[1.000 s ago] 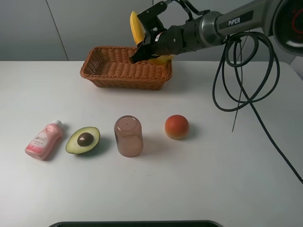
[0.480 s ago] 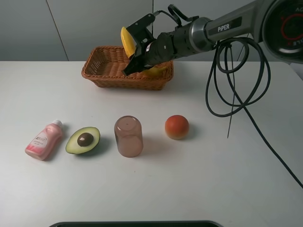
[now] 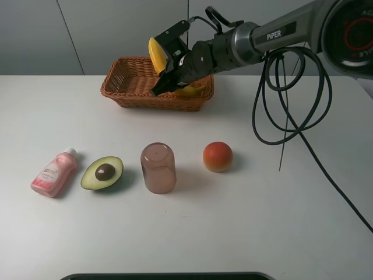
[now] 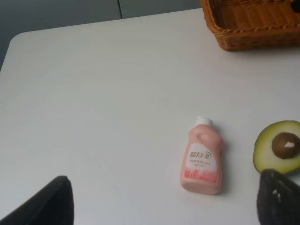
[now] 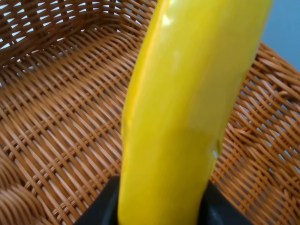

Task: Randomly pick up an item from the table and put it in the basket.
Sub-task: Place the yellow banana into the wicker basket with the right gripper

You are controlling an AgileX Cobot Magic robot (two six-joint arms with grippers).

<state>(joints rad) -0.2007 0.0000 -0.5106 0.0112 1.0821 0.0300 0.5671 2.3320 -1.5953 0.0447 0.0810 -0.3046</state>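
The yellow banana [image 3: 156, 55] is held in my right gripper [image 3: 169, 67], which is shut on it above the brown wicker basket [image 3: 131, 87] at the back of the white table [image 3: 280, 210]. In the right wrist view the banana [image 5: 183, 108] fills the middle, with the basket's woven floor [image 5: 56, 108] close beneath it. My left gripper [image 4: 164, 201] is open over the table's left side; only its two dark fingertips [image 4: 44, 201] show, with nothing between them.
A pink bottle [image 3: 53, 172], a halved avocado [image 3: 102, 172], an upturned brown cup [image 3: 158, 168] and a round orange-red fruit [image 3: 217, 156] lie in a row on the table. Black cables [image 3: 291, 99] hang from the right arm. The left wrist view shows the bottle [image 4: 202, 157] and avocado [image 4: 280, 146].
My right gripper has carried the banana leftward and lower over the basket; in the last half second it has barely moved. The basket shifted slightly.
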